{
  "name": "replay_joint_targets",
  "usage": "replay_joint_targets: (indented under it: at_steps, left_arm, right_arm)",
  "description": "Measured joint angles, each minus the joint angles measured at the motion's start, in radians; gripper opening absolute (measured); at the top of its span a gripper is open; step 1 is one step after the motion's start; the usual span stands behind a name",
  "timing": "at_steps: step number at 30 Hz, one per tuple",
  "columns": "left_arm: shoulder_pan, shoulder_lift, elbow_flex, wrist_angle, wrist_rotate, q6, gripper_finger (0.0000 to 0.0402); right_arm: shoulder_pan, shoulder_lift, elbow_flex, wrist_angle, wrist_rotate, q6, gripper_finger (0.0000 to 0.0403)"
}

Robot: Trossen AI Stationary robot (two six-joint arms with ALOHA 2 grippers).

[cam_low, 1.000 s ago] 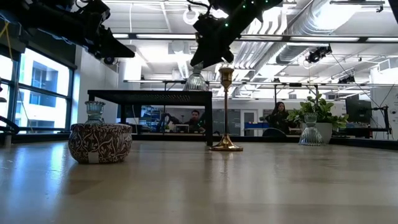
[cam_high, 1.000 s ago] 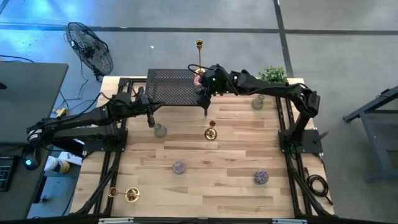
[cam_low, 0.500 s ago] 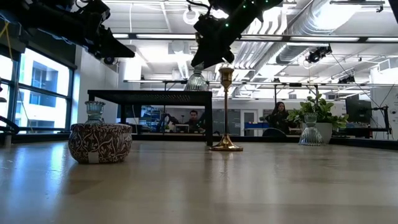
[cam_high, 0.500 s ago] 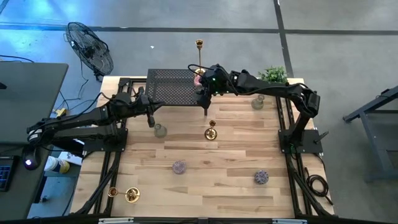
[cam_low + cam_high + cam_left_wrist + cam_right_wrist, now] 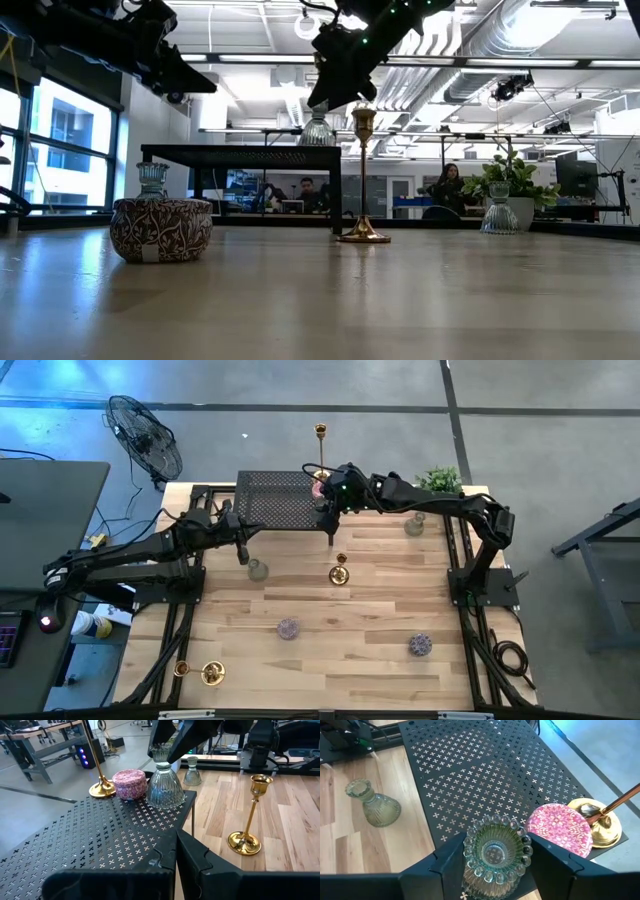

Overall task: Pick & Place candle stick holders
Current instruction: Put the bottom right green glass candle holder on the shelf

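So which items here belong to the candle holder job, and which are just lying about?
Job:
- gold candlesticks
- pale green glass holders
- patterned round holders
- black mesh rack
- right gripper, at the rack

Just lying about:
- potted plant
- floor fan

Pale green ribbed holder (image 5: 495,854) — pink patterned holder (image 5: 559,828).

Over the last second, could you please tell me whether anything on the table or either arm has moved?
Nothing visibly changed. The right pincer still brackets the pale green glass holder at the rack's corner, beside the pink holder; the left pincer still waits by the rack's left side.
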Motion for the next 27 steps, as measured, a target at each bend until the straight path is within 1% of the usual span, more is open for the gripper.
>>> replay_joint_targets:
  at_steps: [10, 20, 24, 27]
  left_arm:
    - [0.0, 0.0, 0.0, 0.0, 0.0, 0.0, 0.0001]
    - [0.0, 0.0, 0.0, -0.001, 0.0, 0.0, 0.0001]
    - [0.0, 0.0, 0.0, -0.005, 0.0, 0.0, 0.0001]
    - [0.0, 0.0, 0.0, -0.005, 0.0, 0.0, 0.0001]
  right_arm:
    - [0.0, 0.0, 0.0, 0.002, 0.006, -0.008, 0.0193]
    - [0.0, 0.0, 0.0, 0.012, 0.017, -0.008, 0.024]
    - [0.0, -0.004, 0.0, 0.038, 0.049, -0.008, 0.0249]
    - [0.0, -0.015, 0.004, 0.05, 0.045, -0.01, 0.0253]
